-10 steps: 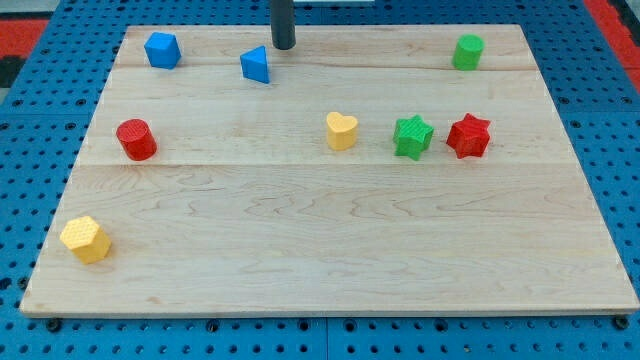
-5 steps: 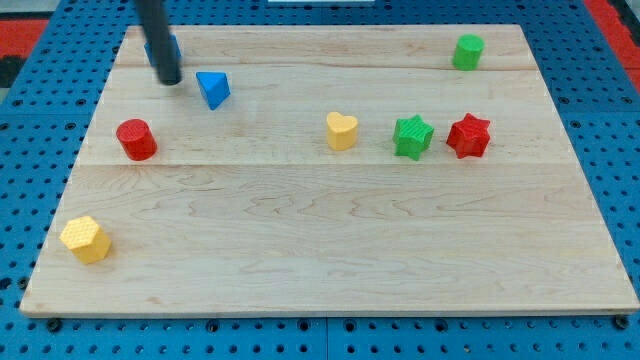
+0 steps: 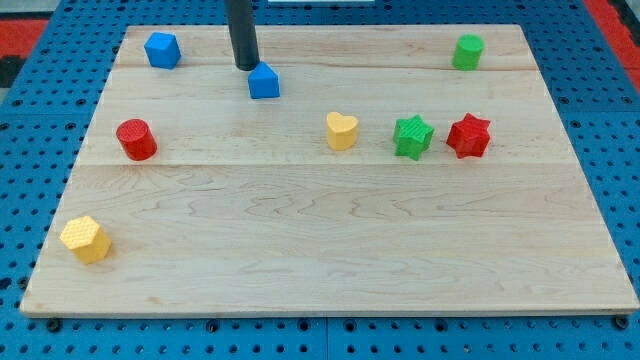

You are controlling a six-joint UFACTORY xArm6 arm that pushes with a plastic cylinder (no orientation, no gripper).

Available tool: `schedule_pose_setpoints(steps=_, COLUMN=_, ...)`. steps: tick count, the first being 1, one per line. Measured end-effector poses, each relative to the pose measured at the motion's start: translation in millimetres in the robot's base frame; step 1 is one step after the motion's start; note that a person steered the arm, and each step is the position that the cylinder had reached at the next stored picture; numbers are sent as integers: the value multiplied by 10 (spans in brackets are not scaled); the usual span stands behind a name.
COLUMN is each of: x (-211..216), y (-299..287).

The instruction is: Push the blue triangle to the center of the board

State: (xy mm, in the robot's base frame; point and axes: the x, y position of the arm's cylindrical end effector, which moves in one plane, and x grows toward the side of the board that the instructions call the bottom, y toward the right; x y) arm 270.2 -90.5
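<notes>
The blue triangle (image 3: pixel 264 81) lies on the wooden board (image 3: pixel 330 250), up and to the left of the board's middle. My tip (image 3: pixel 246 66) is just above and to the left of it, close to it or touching it. The dark rod rises from the tip out of the view's top.
A blue block (image 3: pixel 161 49) sits at the top left. A red cylinder (image 3: pixel 136 139) is at the left, a yellow hexagon (image 3: pixel 86 239) at the bottom left. A yellow heart (image 3: pixel 341 131), green star (image 3: pixel 412 136) and red star (image 3: pixel 468 135) form a row. A green block (image 3: pixel 467 51) is top right.
The blue triangle slid left and down, then back right to its present spot. My tip swung from the top middle to the far left and back beside the triangle.
</notes>
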Motion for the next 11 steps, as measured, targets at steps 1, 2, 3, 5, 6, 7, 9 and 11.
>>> schedule_pose_setpoints(steps=1, x=511, y=35)
schedule_pose_setpoints(steps=2, x=821, y=40)
schedule_pose_setpoints(steps=3, x=655, y=-91)
schedule_pose_setpoints(steps=5, x=408, y=138)
schedule_pose_setpoints(steps=6, x=445, y=299)
schedule_pose_setpoints(steps=7, x=715, y=138)
schedule_pose_setpoints(steps=9, x=648, y=202)
schedule_pose_setpoints(steps=11, x=953, y=465)
